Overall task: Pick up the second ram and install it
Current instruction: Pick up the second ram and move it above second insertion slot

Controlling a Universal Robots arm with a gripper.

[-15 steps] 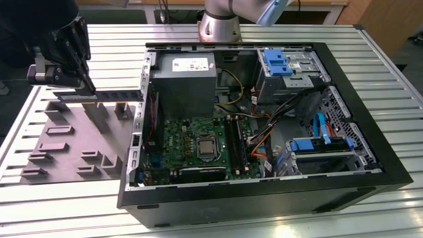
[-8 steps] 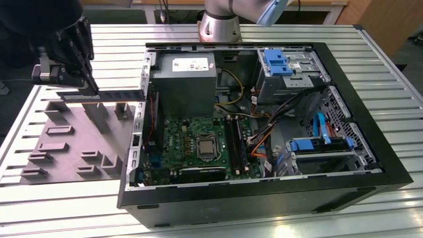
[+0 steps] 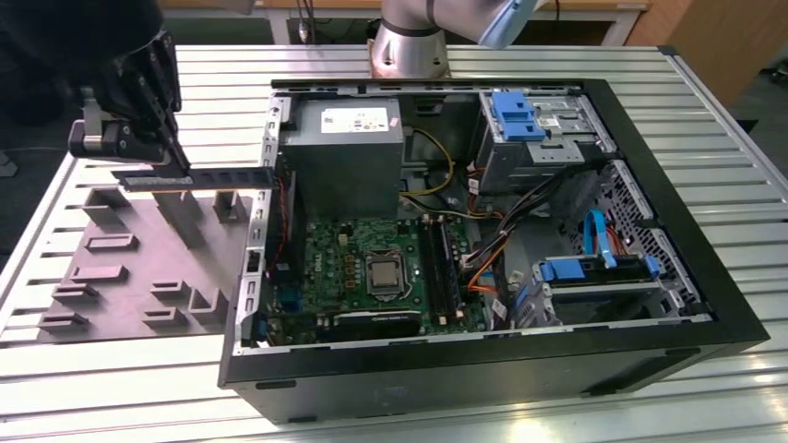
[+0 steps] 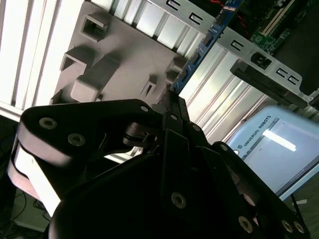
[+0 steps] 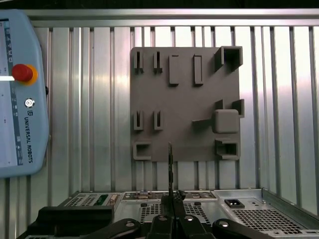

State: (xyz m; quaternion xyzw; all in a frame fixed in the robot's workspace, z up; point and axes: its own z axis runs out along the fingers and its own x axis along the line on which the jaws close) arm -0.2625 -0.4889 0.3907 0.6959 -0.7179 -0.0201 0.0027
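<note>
— What do we have, starting with the biggest thing?

— We see a slatted metal table (image 3: 124,388) carrying an open black computer case (image 3: 689,277), which takes up the exterior view's right. Just beside it, on the exterior view's left, a grey holder plate (image 3: 124,254) lies flat on the slats. A teach pendant (image 5: 20,99) rests on the table too, as we see in the first wrist view.

— And inside the case?

— We make out a grey power supply (image 3: 339,148) at the far end and a green board (image 3: 357,249) in front of it, with long black slots running along the board.

— Where do we find the tool?

— The gripper (image 3: 173,169) hangs over the far end of the holder plate, near the case wall. Its fingers are clamped together on the second ram (image 3: 221,175).

— How does the strip lie?

— We see it level, on edge, its free end reaching towards the case. It sits right over the plate's light grey uprights (image 3: 185,217); we cannot tell whether it touches them. In both wrist views the second ram (image 4: 203,46) (image 5: 170,164) sticks straight out from between the closed fingertips of the gripper (image 4: 172,102) (image 5: 171,196), seen thin and edge-on.
</note>
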